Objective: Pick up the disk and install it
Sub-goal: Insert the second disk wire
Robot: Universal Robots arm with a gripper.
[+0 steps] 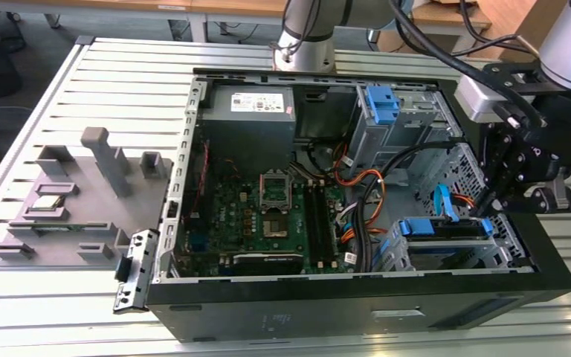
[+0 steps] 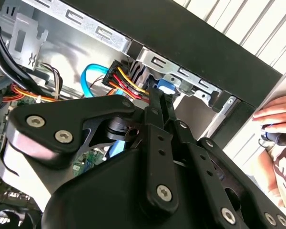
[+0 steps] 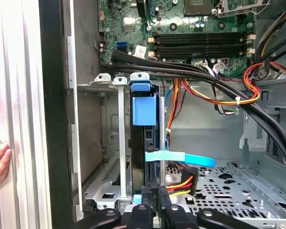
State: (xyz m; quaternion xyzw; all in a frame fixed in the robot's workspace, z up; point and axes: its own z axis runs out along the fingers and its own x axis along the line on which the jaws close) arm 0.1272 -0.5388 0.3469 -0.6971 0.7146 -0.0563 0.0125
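Observation:
The disk [image 1: 442, 227] sits in the lower drive cage at the case's corner on the exterior view's right, its blue caddy edge facing up. In the first wrist view the disk [image 3: 144, 119] stands on edge between the cage's metal rails, with the blue caddy tab at its far end. My gripper [image 1: 488, 214] hangs just over that cage. Its black fingers are shut together, and the gripper [image 3: 155, 202] sits at the disk's near end, beside the red, yellow and black power plug [image 3: 181, 183]. In the second wrist view the gripper [image 2: 161, 95] points at a blue caddy piece [image 2: 166, 86]. Whether the tips touch the disk is unclear.
The open computer case [image 1: 365, 312] lies on a slatted metal table [image 1: 117, 82]. A light blue flat cable [image 3: 181, 159] crosses beside the disk, and thick black cables [image 3: 205, 78] run above it. Another blue caddy [image 1: 380, 100] sits in the upper bay. A grey fixture [image 1: 77, 193] stands on the exterior view's left. A person's hand [image 2: 281, 114] rests by the case.

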